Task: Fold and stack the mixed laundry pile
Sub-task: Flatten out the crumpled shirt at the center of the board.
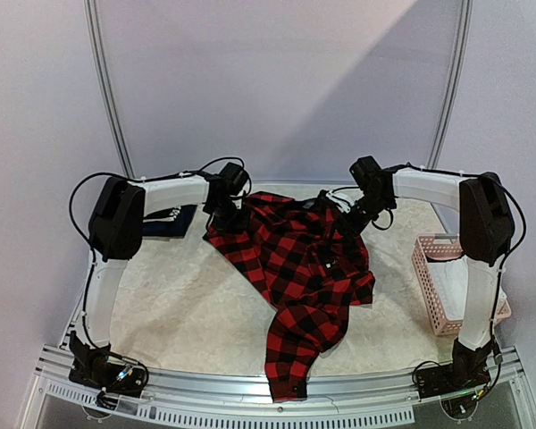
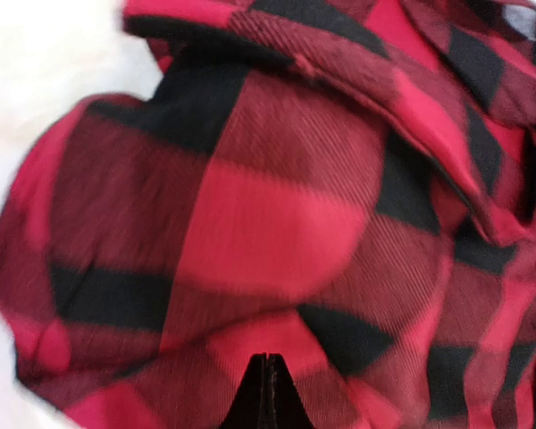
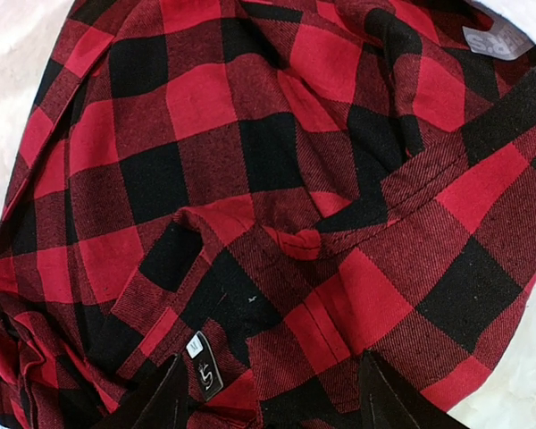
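A red-and-black plaid flannel shirt (image 1: 299, 268) lies spread across the middle of the table, one sleeve trailing over the near edge. My left gripper (image 1: 225, 213) sits at its far left corner. In the left wrist view the fingertips (image 2: 260, 371) are pressed together with the plaid cloth (image 2: 250, 223) loose beyond them, so the left gripper (image 2: 268, 359) is shut but empty. My right gripper (image 1: 353, 219) hovers over the shirt's far right part, near the collar. There the right gripper (image 3: 277, 402) stands open, its fingers (image 3: 165, 402) astride the fabric (image 3: 277, 179) beside a small size label (image 3: 203, 365).
Folded navy clothes (image 1: 171, 221) lie at the far left, partly behind the left arm. A pink slatted basket (image 1: 429, 290) with something white inside stands at the right edge. The table is covered by a pale fuzzy mat (image 1: 188, 304).
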Controlling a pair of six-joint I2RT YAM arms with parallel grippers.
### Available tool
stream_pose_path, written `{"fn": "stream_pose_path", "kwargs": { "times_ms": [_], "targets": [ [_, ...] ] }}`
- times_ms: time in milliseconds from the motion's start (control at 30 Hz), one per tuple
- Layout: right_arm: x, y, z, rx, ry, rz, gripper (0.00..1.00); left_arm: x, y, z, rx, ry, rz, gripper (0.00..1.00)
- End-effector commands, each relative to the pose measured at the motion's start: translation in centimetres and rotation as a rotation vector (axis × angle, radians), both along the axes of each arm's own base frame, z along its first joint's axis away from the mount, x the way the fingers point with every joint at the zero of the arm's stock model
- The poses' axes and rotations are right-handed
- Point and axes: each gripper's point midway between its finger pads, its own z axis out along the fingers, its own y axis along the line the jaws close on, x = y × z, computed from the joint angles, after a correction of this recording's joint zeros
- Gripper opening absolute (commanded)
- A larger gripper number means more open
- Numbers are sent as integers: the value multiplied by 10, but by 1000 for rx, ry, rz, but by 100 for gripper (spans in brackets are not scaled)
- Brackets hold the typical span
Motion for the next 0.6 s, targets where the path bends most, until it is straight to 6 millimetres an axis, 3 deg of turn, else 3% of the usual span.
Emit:
{"fn": "stream_pose_path", "kwargs": {
  "times_ms": [0, 100, 167, 233, 400, 500, 567],
  "targets": [
    [-12, 5, -7, 10, 38, 25, 65, -5, -5, 72, -50, -142, -20, 0],
    [-18, 12, -4, 52, 83, 42, 64, -7, 0, 73, -23, -129, -33, 4],
    [-30, 29, 4, 113, 143, 72, 63, -8, 5, 67, 5, -107, -32, 23],
    [-46, 52, 15, 166, 180, 117, 61, -13, 9, 66, 12, -97, -20, 34],
    [-85, 121, 43, 293, 290, 195, 60, -36, 29, 85, -6, -128, 30, 41],
    [-97, 154, 33, 289, 378, 181, 60, -55, 43, 107, -20, -152, 54, 42],
    [-103, 167, 14, 262, 422, 167, 61, -70, 51, 120, -31, -163, 63, 42]
  ]
}}
